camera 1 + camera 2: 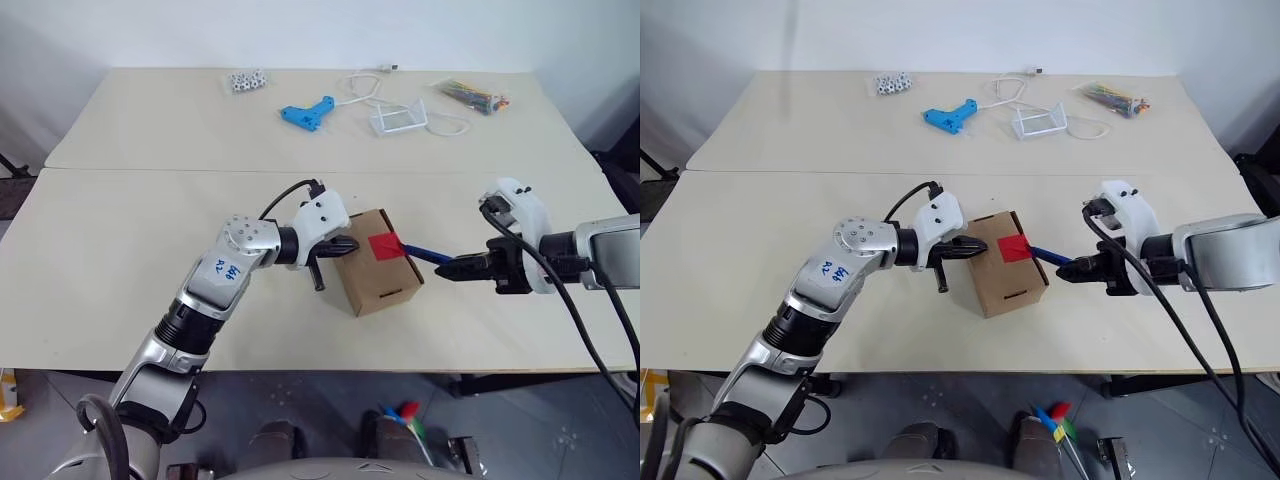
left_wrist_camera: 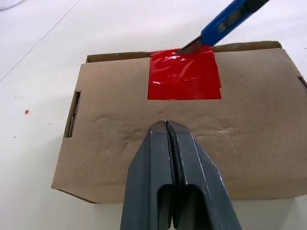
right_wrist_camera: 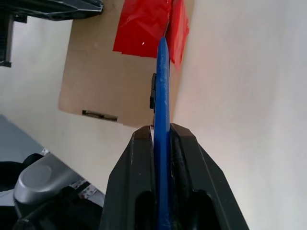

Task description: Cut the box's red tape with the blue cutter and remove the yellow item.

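Cutting is the step in hand: the right gripper (image 1: 450, 268) grasps the blue cutter (image 2: 225, 24), whose tip meets the edge of the red tape (image 2: 183, 75) on the box (image 1: 375, 262), which sits near the front middle of the table (image 1: 120, 220). The left gripper (image 1: 345, 246), fingers clenched on nothing, presses against the box's opposite side. To cut cleanly, the blade should probably follow the flap seam while the left keeps bracing firmly.
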`<act>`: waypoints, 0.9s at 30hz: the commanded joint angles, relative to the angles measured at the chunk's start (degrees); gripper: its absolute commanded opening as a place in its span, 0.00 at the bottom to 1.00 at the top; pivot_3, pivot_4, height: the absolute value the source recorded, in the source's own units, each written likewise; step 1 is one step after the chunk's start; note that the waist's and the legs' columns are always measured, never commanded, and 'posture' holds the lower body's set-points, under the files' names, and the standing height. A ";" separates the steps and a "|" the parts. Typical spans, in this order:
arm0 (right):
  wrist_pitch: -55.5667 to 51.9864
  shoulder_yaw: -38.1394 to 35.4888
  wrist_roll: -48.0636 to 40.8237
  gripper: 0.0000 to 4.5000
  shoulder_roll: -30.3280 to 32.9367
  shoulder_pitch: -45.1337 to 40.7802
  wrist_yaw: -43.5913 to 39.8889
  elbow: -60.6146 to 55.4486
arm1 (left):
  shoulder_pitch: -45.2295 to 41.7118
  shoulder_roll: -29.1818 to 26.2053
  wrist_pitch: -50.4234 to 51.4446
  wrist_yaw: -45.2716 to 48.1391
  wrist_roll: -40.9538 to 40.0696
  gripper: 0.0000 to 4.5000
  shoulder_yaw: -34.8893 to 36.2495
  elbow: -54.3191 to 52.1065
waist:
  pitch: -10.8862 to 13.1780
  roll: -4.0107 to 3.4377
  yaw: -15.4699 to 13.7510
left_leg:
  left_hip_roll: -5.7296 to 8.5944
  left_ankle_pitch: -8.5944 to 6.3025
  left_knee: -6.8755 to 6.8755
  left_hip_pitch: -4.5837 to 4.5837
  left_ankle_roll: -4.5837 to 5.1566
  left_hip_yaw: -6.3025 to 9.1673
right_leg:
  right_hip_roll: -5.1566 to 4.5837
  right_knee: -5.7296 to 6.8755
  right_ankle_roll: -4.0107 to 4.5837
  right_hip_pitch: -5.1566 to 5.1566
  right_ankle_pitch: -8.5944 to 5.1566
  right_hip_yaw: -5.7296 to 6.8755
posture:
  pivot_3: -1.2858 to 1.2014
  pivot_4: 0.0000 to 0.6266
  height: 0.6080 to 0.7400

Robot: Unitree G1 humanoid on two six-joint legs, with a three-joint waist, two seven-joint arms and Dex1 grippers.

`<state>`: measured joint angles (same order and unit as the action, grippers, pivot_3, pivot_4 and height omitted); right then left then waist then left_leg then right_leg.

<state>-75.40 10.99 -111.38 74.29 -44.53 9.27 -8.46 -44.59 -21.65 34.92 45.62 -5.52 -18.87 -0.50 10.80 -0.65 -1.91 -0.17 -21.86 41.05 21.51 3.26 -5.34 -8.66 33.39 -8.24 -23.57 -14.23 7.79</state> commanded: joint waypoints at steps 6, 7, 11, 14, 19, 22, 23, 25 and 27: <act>-4.26 2.52 -1.62 0.03 10.83 1.51 -11.88 -5.12 | 2.67 -0.84 3.28 1.37 1.70 0.01 -3.92 1.47 | 0.00 -0.01 -0.18 | -0.02 -0.03 -0.01 0.01 -0.01 0.04 | -0.01 -0.02 0.01 -0.02 -0.01 0.02 | 0.52 0.24 1.00; -3.71 2.53 -1.62 0.03 11.95 2.04 -12.97 -5.58 | 2.71 -0.85 3.32 1.36 1.70 0.01 -3.90 1.44 | 0.00 0.00 -0.11 | -0.04 -0.05 -0.01 0.01 -0.03 0.04 | 0.01 -0.05 0.02 -0.01 -0.01 0.02 | 0.52 0.24 1.00; -1.40 0.85 -1.62 0.03 15.56 4.54 -16.21 -6.30 | 2.87 -0.72 3.32 1.33 1.63 0.01 -3.97 1.28 | -0.01 -0.01 0.02 | -0.05 -0.06 0.04 0.00 -0.03 0.02 | -0.01 -0.12 0.04 0.02 -0.02 -0.01 | 0.52 0.24 1.00; 0.33 -3.91 -1.62 0.03 17.40 6.29 -19.94 -5.85 | 2.98 -0.70 2.84 1.33 1.59 0.01 -3.76 1.33 | -0.01 -0.01 0.01 | -0.05 -0.06 0.05 0.00 -0.03 0.02 | -0.04 -0.12 0.05 0.03 -0.02 -0.02 | 0.52 0.24 1.00; -2.72 -18.88 -1.02 0.03 21.21 14.80 -23.91 0.27 | 2.32 -1.40 -2.38 3.35 -0.12 0.01 -0.57 3.09 | -0.01 -0.02 -0.04 | -0.05 -0.06 0.05 0.01 -0.03 0.02 | -0.04 -0.11 0.06 0.02 -0.02 -0.02 | 0.52 0.24 1.00; -4.03 -36.90 7.39 0.03 11.95 24.86 -26.33 2.90 | 1.38 -1.78 -5.43 6.66 -2.95 0.01 2.29 4.02 | -0.10 0.29 0.07 | -0.12 -0.06 0.10 0.00 -0.03 0.03 | -0.02 -0.11 0.10 0.06 -0.02 0.02 | 0.52 0.24 1.00; -3.24 -41.67 9.98 0.03 8.70 27.73 -27.20 3.18 | 0.95 -1.74 -5.78 7.39 -3.85 0.01 3.26 4.37 | -0.10 0.32 0.04 | -0.13 -0.06 0.12 0.01 -0.03 0.02 | 0.00 -0.10 0.12 0.07 0.00 0.04 | 0.52 0.24 1.00; 4.46 -47.88 19.92 0.03 1.31 32.73 -30.72 1.89 | -0.32 -2.35 -7.91 10.12 -6.42 0.01 5.97 5.06 | -0.10 0.30 -0.20 | -0.07 -0.05 0.16 0.06 -0.01 -0.02 | 0.00 -0.07 0.11 0.04 0.01 -0.01 | 0.52 0.24 1.00; 14.84 -48.62 32.02 0.03 -4.68 36.68 -35.69 0.15 | -1.49 -3.78 -9.78 12.66 -8.41 0.01 8.73 6.06 | -0.10 0.30 -0.38 | -0.04 -0.04 0.17 0.07 0.00 -0.05 | 0.03 0.02 0.08 -0.01 0.02 -0.02 | 0.52 0.24 1.00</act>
<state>-67.89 -34.62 -87.54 71.18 -8.85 -22.67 -6.99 -44.30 -24.45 27.29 56.14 -11.59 -13.20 6.01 10.71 -0.36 -2.29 -0.20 -21.89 41.22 21.61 3.26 -5.43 -8.61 33.41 -8.16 -23.63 -14.21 7.76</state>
